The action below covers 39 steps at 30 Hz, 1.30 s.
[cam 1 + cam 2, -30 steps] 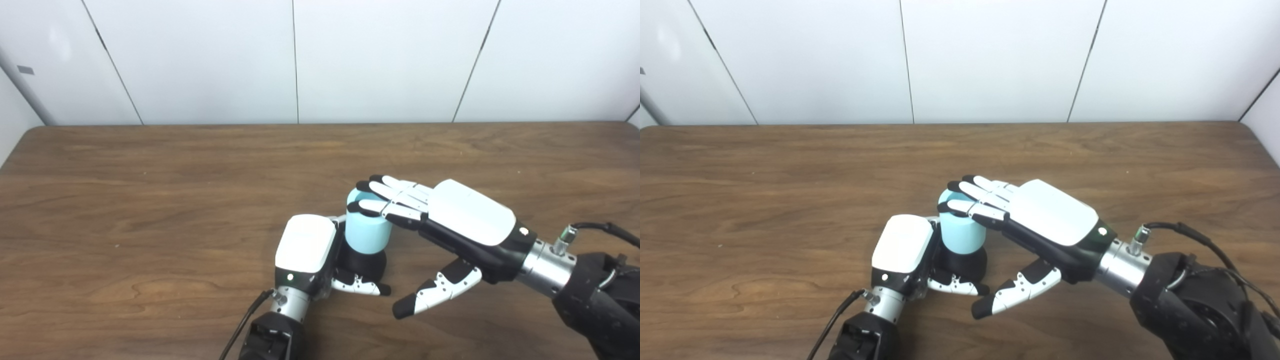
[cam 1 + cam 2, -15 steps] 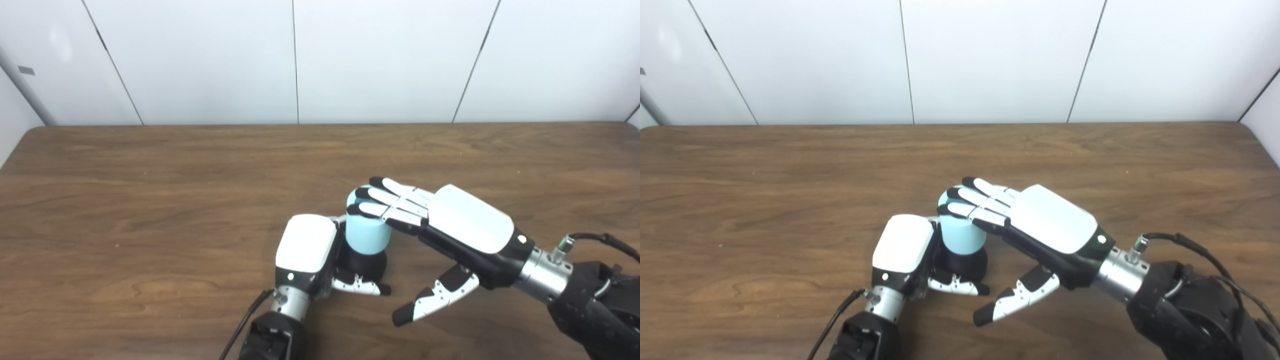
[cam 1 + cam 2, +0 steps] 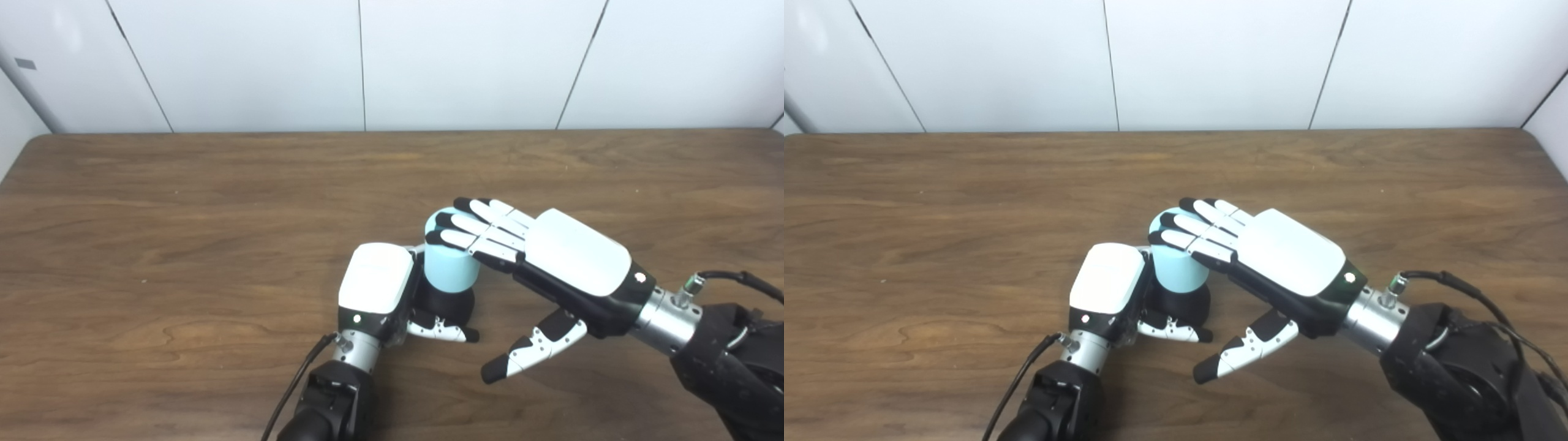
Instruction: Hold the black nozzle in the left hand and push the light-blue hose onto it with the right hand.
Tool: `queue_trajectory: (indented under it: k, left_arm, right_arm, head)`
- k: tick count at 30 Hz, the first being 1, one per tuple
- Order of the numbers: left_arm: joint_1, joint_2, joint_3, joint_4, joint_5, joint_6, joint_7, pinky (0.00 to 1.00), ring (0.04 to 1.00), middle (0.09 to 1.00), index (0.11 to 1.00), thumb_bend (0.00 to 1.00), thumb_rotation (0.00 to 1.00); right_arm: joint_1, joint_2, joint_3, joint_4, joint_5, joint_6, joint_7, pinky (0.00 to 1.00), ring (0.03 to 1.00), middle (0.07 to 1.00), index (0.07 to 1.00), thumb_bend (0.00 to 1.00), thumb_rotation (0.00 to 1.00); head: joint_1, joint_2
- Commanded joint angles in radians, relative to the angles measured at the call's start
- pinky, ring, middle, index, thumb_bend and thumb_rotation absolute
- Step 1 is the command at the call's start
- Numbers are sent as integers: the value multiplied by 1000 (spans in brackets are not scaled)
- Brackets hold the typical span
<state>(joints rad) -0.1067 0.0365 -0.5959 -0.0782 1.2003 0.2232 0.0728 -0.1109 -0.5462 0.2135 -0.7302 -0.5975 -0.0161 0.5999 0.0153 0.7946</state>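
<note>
A black nozzle (image 3: pixel 452 305) stands upright on the wooden table (image 3: pixel 184 245). A short light-blue hose (image 3: pixel 449 266) sits on top of it. My left hand (image 3: pixel 383 291) is shut on the black nozzle, with its thumb curled round the front of the base. My right hand (image 3: pixel 551 257) lies flat, with its fingers (image 3: pixel 474 229) resting on the top of the light-blue hose and its thumb (image 3: pixel 530 352) hanging free below. It grips nothing. The same scene shows in the right eye view, with the hose (image 3: pixel 1181 269) under my right hand (image 3: pixel 1274 257).
A white panelled wall (image 3: pixel 367 61) runs along the table's far edge. A black cable (image 3: pixel 297 392) trails from my left wrist and another (image 3: pixel 735 278) from my right wrist.
The camera has tilted, so the whole picture has shifted up. My right hand's fingers have pressed down a little on the hose top. My left hand holds still.
</note>
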Motion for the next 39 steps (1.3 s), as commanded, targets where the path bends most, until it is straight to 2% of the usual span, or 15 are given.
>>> queue_trajectory:
  k: [1, 14, 19, 32, 39]
  left_arm:
    - [18, -1, -19, 9, 2, 1, -51, 400, 438, 395, 496, 520, 0]
    - [20, -2, -16, -2, 17, 6, -74, 406, 454, 398, 497, 521, 0]
    - [22, -3, -14, -4, 15, 3, -73, 403, 445, 394, 493, 520, 0]
    - [23, -4, -14, -6, 28, 6, -75, 420, 462, 399, 502, 520, 0]
    - [24, -2, -11, -6, 15, -2, -73, 367, 414, 391, 493, 520, 0]
  right_arm:
    - [46, -50, 19, 40, -34, 7, 71, 965, 1000, 940, 910, 732, 867]
    - [77, -51, 37, 50, -41, 22, 63, 953, 1000, 958, 920, 735, 889]
    - [89, -48, 49, 61, -54, 14, 49, 916, 976, 946, 920, 738, 892]
    - [100, -55, 74, 86, -57, 10, 25, 927, 975, 941, 919, 728, 892]
    - [70, -41, 36, 39, -5, 36, 3, 951, 998, 967, 934, 711, 883]
  head:
    - [1, 1]
    - [5, 5]
    - [5, 5]
    - [5, 11]
    - [3, 12]
